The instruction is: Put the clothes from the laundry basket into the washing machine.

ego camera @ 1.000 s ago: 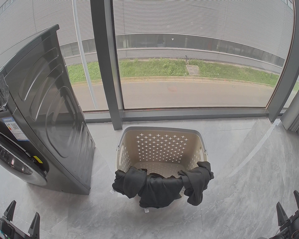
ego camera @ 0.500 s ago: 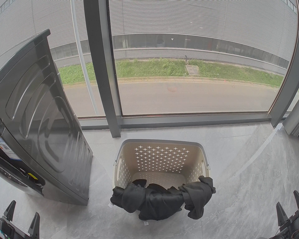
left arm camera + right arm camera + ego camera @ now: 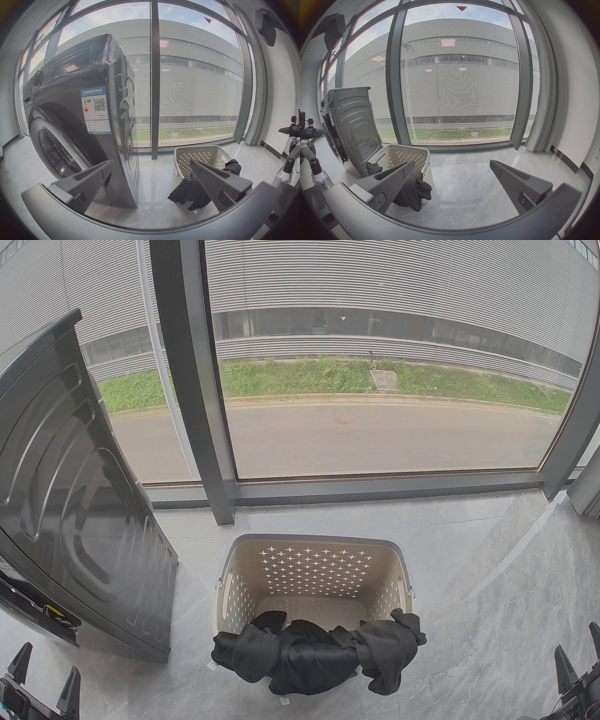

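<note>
Draped over near rim of laundry basket (image 3: 312, 542): dark clothes (image 3: 319, 655). Risk of slipping to floor, or dragging basket on a snagged pull. Fingers spread, empty, on left gripper (image 3: 49, 660) and right gripper (image 3: 576, 640).

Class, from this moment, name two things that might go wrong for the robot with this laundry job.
1. The dark clothes hang over the near rim of the laundry basket; a pull might tip it or drop them on the floor.
2. The door of the washing machine looks only partly open, so clothes may catch on it on the way in.
</note>
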